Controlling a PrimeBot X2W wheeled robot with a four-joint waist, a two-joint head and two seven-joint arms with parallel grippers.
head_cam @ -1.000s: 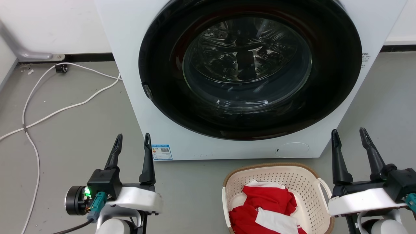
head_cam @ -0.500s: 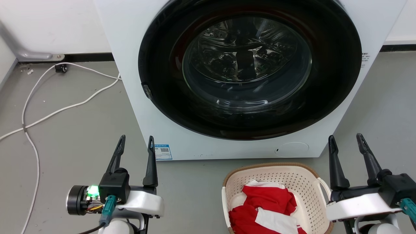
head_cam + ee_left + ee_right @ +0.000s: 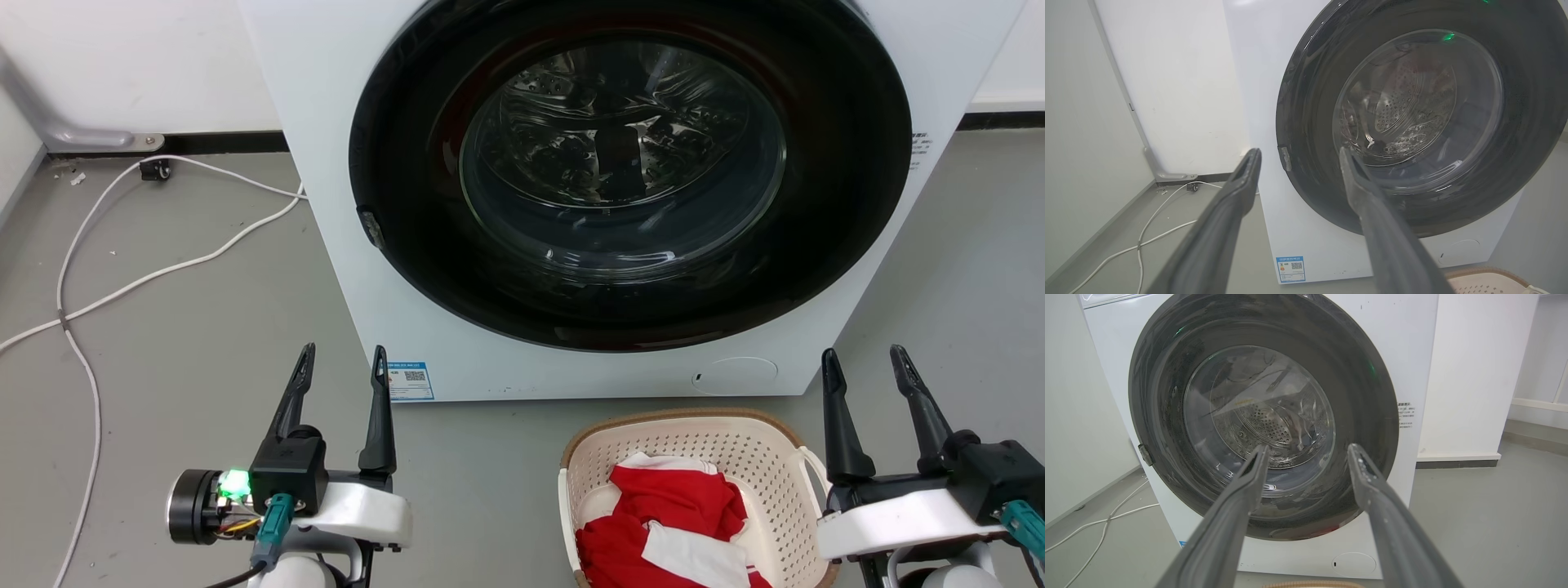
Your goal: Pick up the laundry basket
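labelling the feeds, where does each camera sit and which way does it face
Head view: on the head, facing forward and down at the washer and laundry basket; left pincer and right pincer, open, at the bottom corners.
Left wrist view: left wrist, facing the washer along its own fingers.
Right wrist view: right wrist, likewise.
Shared: both wrist views catch the washer and the laundry basket's rim.

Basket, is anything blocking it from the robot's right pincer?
No, nothing visible stands between them. The open right pincer is just to the right of the basket, close to its right handle. The red and white clothes lie inside the basket, away from that handle.
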